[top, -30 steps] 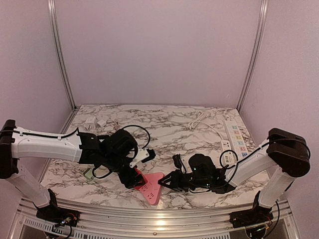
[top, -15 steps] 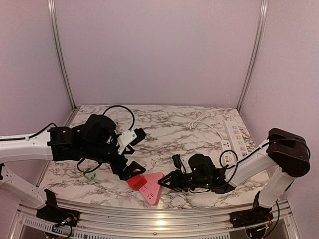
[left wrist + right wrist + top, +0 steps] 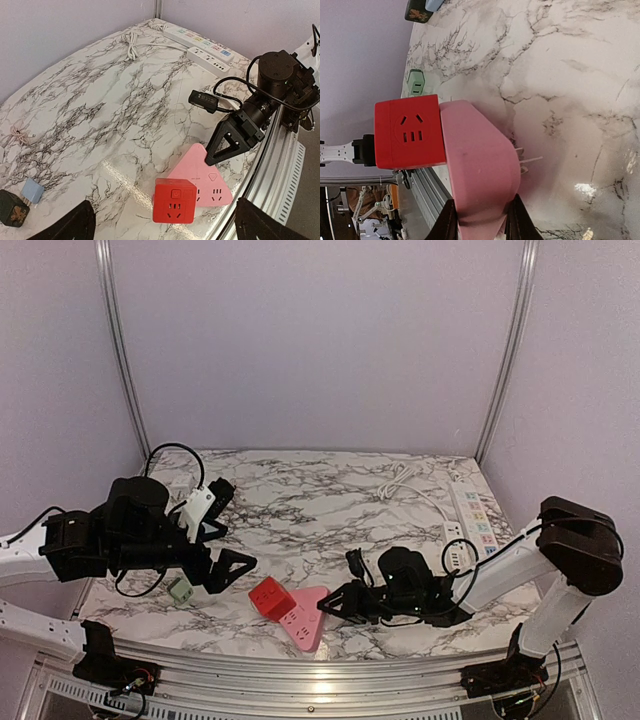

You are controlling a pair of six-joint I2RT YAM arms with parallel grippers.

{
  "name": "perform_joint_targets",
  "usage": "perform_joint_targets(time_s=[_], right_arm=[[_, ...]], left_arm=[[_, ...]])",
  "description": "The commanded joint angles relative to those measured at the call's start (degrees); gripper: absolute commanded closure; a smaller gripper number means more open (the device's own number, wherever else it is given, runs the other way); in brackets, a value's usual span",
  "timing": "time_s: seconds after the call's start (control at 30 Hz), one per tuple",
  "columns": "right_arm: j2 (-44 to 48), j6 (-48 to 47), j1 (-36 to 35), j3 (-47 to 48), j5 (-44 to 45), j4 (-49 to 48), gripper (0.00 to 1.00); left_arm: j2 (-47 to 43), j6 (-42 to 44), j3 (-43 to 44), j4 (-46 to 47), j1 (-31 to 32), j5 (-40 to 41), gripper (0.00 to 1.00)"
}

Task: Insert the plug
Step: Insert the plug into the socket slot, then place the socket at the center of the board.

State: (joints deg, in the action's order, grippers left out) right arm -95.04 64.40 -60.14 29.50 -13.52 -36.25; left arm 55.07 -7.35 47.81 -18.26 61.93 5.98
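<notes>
Top external view: at far left the left gripper (image 3: 228,530) hangs above the marble table (image 3: 320,490), jaws spread wide with nothing between them, well apart from the work. Just below it a small green adapter (image 3: 181,589) lies on the marble. Near the front edge, at centre, the red cube plug (image 3: 270,597) sits on the left corner of the pink triangular socket block (image 3: 310,622), touching it (the right wrist view shows the cube pressed flat against the pink body, its own socket face turned outward; how deep its pins go cannot be told). To the right, the right gripper (image 3: 333,602) is clamped narrow on the block's right corner, its fingers (image 3: 448,220) pinching the pink edge. The black wrist camera with its cord is mounted just behind that gripper. Along the right edge run two white power strips (image 3: 468,515), with a coiled white cable (image 3: 400,478) beside them.
</notes>
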Motion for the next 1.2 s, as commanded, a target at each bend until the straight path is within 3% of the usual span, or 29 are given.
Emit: perform_joint_targets(time_s=[0.0, 0.63, 0.87, 1.17], right_arm=[[1.8, -1.8, 2.4, -0.4, 1.1, 6.3, 0.90], [9.2, -2.6, 11.8, -5.0, 1.3, 8.4, 0.89], [7.1, -1.2, 12.7, -5.8, 0.5, 4.9, 0.89], [-0.4, 2.5, 13.0, -5.4, -3.3, -6.5, 0.89]], left_arm=[[-5.3, -3.8, -3.7, 1.1, 0.3, 5.2, 0.01], [-15.0, -8.7, -8.7, -1.5, 0.3, 10.3, 0.01], [-16.1, -10.0, -8.8, -3.5, 0.3, 11.8, 0.01], [-17.1, -11.3, -8.8, -5.4, 0.3, 15.5, 0.01]])
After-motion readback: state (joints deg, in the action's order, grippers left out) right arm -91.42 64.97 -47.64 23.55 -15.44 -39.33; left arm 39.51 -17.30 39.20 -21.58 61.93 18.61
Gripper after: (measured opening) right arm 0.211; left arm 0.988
